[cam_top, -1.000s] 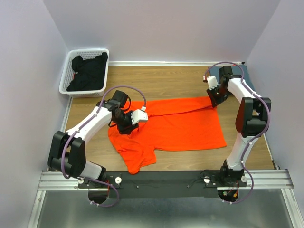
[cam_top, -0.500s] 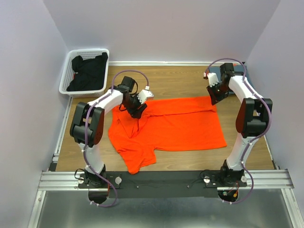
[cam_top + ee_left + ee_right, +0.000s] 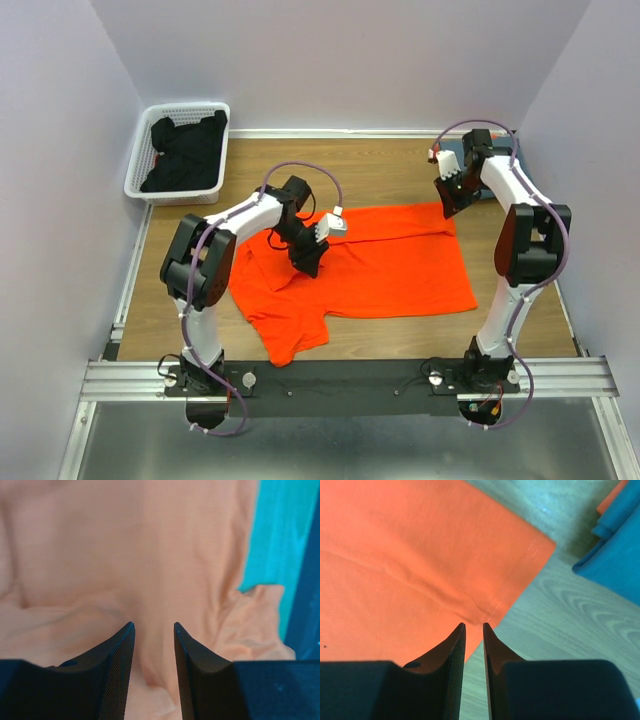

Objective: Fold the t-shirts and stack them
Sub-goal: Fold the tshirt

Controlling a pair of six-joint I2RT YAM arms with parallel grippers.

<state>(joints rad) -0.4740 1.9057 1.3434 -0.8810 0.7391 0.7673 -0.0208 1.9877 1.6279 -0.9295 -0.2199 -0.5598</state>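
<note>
The orange t-shirt (image 3: 390, 270) lies spread on the wooden table, its left side rumpled. My left gripper (image 3: 308, 260) is down on the shirt's left part, and its jaws (image 3: 154, 626) stand narrowly apart with a raised fold of orange cloth (image 3: 150, 555) between them. My right gripper (image 3: 450, 207) is at the shirt's far right corner, its jaws (image 3: 474, 626) nearly together above the stitched hem (image 3: 520, 570). The blue-grey t-shirt (image 3: 620, 550) lies just beyond that corner, mostly hidden behind the right arm in the top view (image 3: 453, 152).
A white basket (image 3: 140, 170) with dark cloth in it stands at the far left corner. Purple walls close in the table on three sides. A black rail (image 3: 350, 385) runs along the near edge.
My left gripper has swung to the right over the shirt's left part. My right gripper has barely moved.
</note>
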